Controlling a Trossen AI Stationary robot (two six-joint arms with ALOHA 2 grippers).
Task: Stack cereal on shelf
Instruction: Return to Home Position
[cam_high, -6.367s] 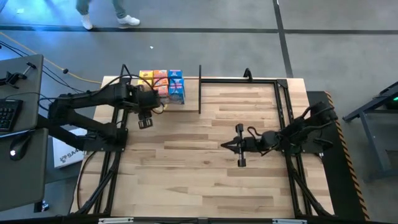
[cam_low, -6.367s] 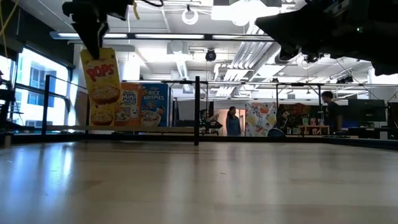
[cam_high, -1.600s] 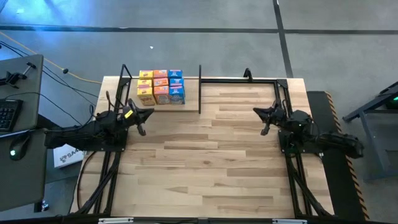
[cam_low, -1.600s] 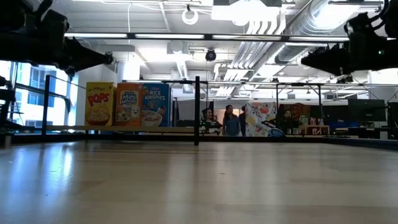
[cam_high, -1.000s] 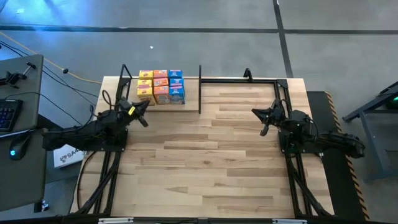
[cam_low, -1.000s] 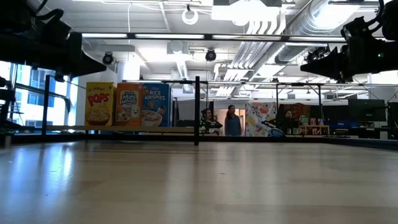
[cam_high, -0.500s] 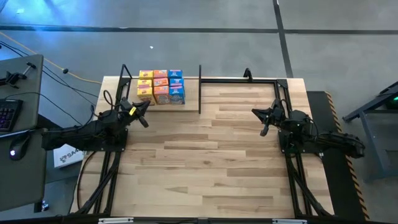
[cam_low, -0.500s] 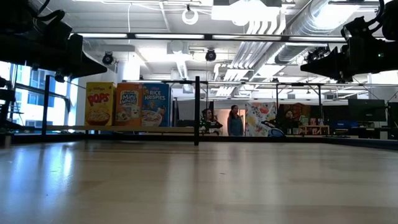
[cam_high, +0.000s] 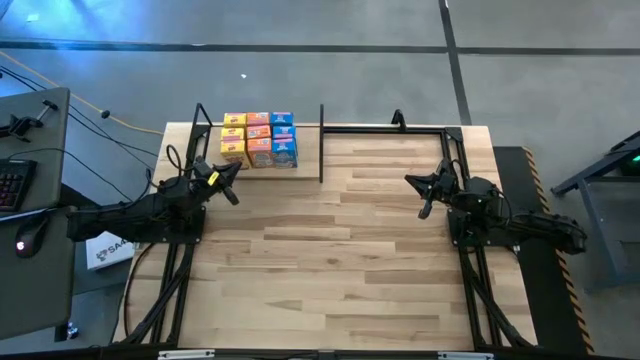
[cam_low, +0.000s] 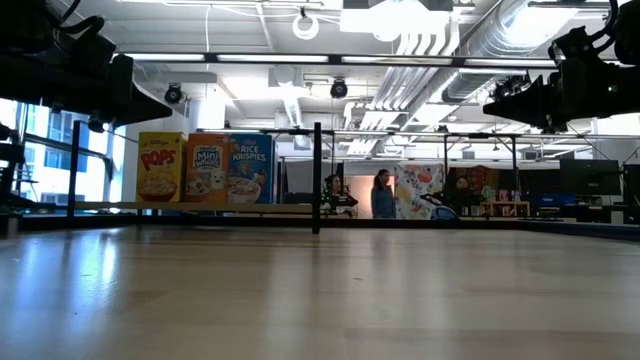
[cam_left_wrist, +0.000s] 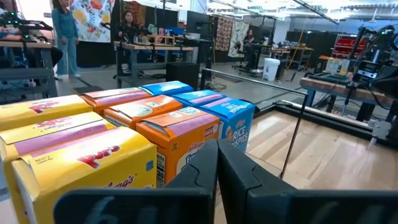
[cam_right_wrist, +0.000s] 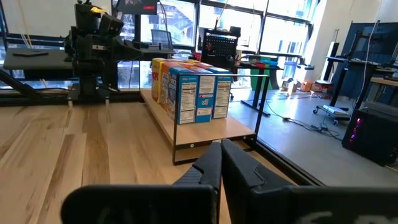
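Cereal (cam_high: 259, 139) stands in rows on the shelf (cam_right_wrist: 214, 129) at the table's (cam_high: 330, 260) 11 o'clock. Left gripper (cam_left_wrist: 217, 158) at 9, right gripper (cam_right_wrist: 221, 152) at 3, both with fingers pressed together, empty.

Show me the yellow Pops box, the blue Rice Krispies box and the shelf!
yellow Pops box (cam_low: 161, 167): low view, middle of its front face.
blue Rice Krispies box (cam_low: 249, 168): low view, middle of its front face.
shelf (cam_right_wrist: 214, 129): right wrist view, bare part of its wooden board.
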